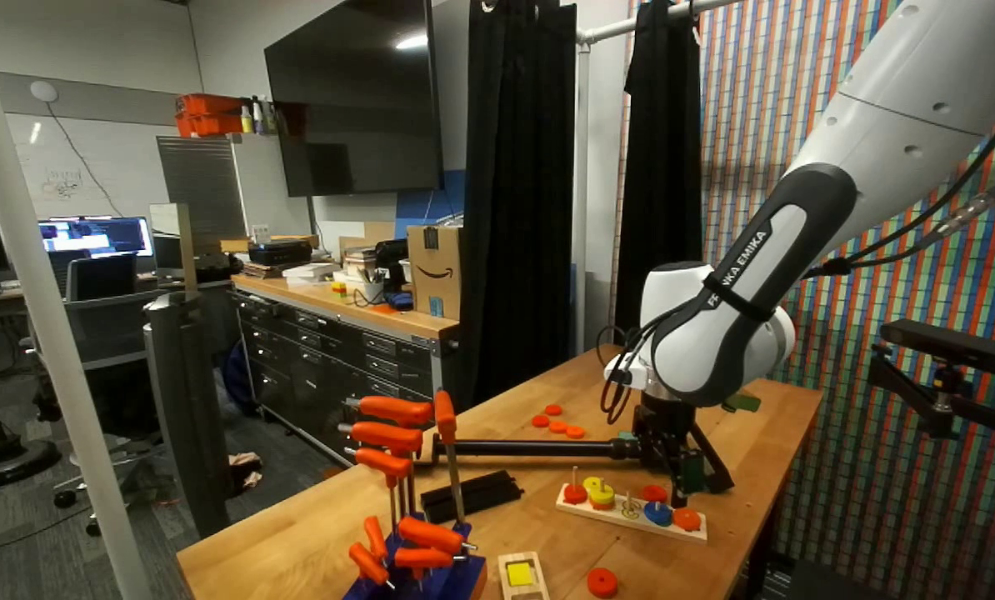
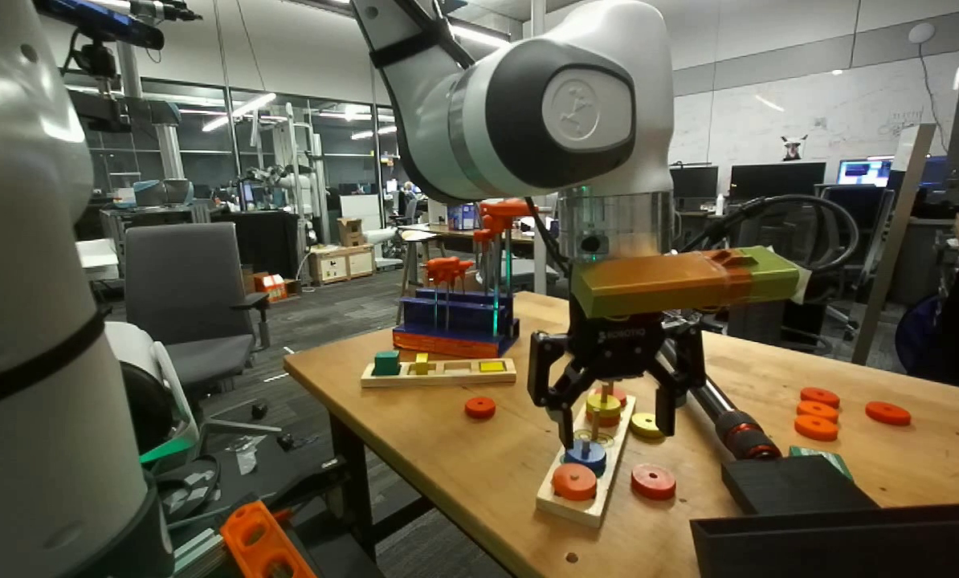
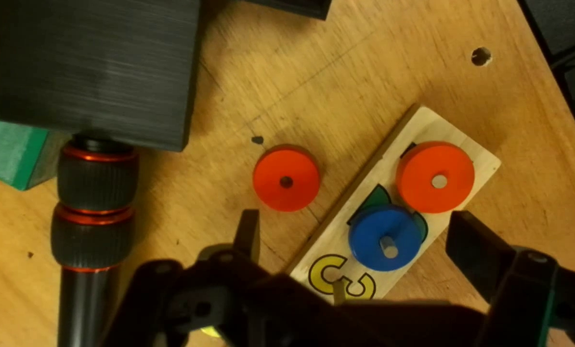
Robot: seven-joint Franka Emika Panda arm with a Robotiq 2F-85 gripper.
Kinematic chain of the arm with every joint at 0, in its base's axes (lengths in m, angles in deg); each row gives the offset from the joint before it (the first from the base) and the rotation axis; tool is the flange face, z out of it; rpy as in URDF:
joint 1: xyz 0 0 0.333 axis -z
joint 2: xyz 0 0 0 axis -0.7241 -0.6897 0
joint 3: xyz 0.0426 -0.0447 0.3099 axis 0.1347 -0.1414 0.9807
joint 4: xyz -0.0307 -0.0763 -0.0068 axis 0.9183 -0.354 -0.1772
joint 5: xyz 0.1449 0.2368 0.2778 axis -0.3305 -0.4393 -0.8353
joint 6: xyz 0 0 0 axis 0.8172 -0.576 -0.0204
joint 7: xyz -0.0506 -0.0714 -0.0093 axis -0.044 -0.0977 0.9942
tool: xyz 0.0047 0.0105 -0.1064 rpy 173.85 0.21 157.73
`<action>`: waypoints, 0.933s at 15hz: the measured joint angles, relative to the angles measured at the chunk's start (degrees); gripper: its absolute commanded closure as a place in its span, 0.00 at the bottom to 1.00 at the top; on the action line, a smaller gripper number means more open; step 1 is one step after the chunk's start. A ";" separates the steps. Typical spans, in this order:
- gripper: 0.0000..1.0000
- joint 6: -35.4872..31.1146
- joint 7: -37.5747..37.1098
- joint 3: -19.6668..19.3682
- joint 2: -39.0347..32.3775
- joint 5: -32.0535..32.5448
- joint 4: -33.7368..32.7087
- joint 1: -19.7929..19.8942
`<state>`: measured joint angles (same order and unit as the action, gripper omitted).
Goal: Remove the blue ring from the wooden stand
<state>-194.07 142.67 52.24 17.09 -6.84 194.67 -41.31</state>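
Observation:
The blue ring [image 3: 372, 231] sits on a peg of the wooden stand [image 3: 480, 159], and the peg top sticks out above it. The ring also shows in both exterior views [image 1: 657, 513] [image 2: 585, 457]. An orange ring [image 3: 420, 185] is on the end peg beside it. The pale stand [image 2: 566, 507] lies flat on the table, with red and yellow rings [image 2: 604, 405] on its far pegs. My gripper [image 3: 355, 217] is open and empty. It points down over the stand, with the blue ring between its spread fingers in the wrist view. In an exterior view the fingertips [image 2: 616, 436] hang close above the board.
A loose red ring [image 3: 286, 193] and a yellow ring [image 2: 646, 425] lie beside the stand. A black rod [image 2: 716, 409] and black box [image 2: 797, 486] are nearby. The tool rack [image 1: 464, 571], a wooden shape board [image 2: 439, 377] and several orange rings [image 2: 817, 427] are on the table.

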 measured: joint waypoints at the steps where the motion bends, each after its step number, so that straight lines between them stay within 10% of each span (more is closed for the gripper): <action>1: 0.00 -0.03 -0.53 0.07 0.00 -0.03 0.00 0.00; 14: 0.00 -2.48 -1.38 0.35 -2.49 -9.08 0.00 0.00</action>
<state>-196.55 141.29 52.59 14.61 -15.92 194.67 -41.31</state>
